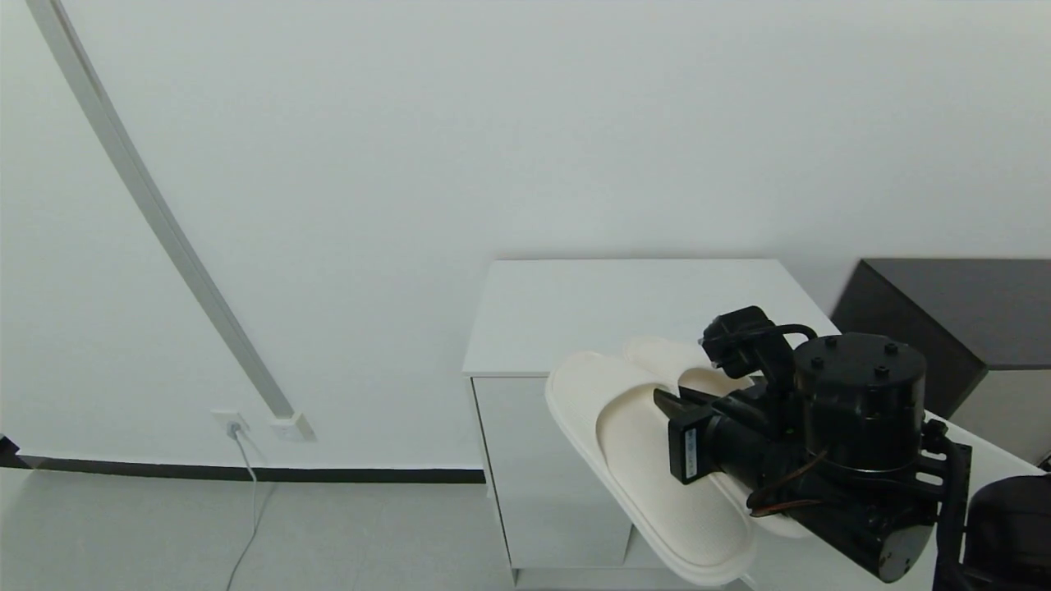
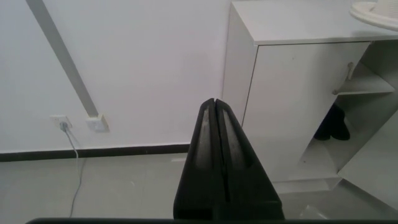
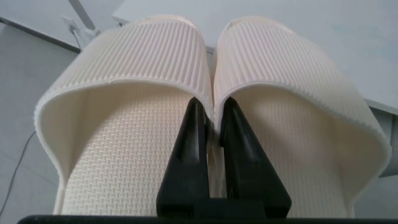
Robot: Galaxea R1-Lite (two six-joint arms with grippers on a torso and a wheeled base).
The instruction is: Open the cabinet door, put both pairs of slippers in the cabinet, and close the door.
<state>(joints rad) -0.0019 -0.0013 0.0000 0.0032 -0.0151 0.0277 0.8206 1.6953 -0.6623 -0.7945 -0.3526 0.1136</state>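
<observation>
Far to your left, on the white wall, a grey conduit strip (image 1: pixel 156 213) runs down on a slant to a small box. A socket (image 1: pixel 232 424) sits just beside the box, and a thin cable (image 1: pixel 250 509) trails from it past the black skirting (image 1: pixel 246 474) to the floor. Your left gripper (image 2: pixel 215 106) hangs in the open, facing that wall and the cabinet's left corner. Its two fingers are pressed flat together with nothing between them.

Next you come to the white cabinet (image 1: pixel 575 320), which stands against the wall. Its left front panel is closed. The left wrist view shows you the right-hand compartment standing open, with a shelf (image 2: pixel 364 84) across it and dark shoes (image 2: pixel 334 123) on the bottom. A white panel slanting out low beside the opening looks like the swung-out door (image 2: pixel 376 171).

The pair of slippers (image 1: pixel 657 460), cream and ribbed, is held in the air at the cabinet's front right. It is tilted, with the toes up near the front edge of the top, and you cannot tell whether they touch it. Your right gripper (image 3: pixel 212 109) is clamped on the pair, one finger inside each slipper, pinching the two adjoining strap walls together.

Furthest right, a dark counter (image 1: pixel 961 304) stands by the wall just beside the cabinet
</observation>
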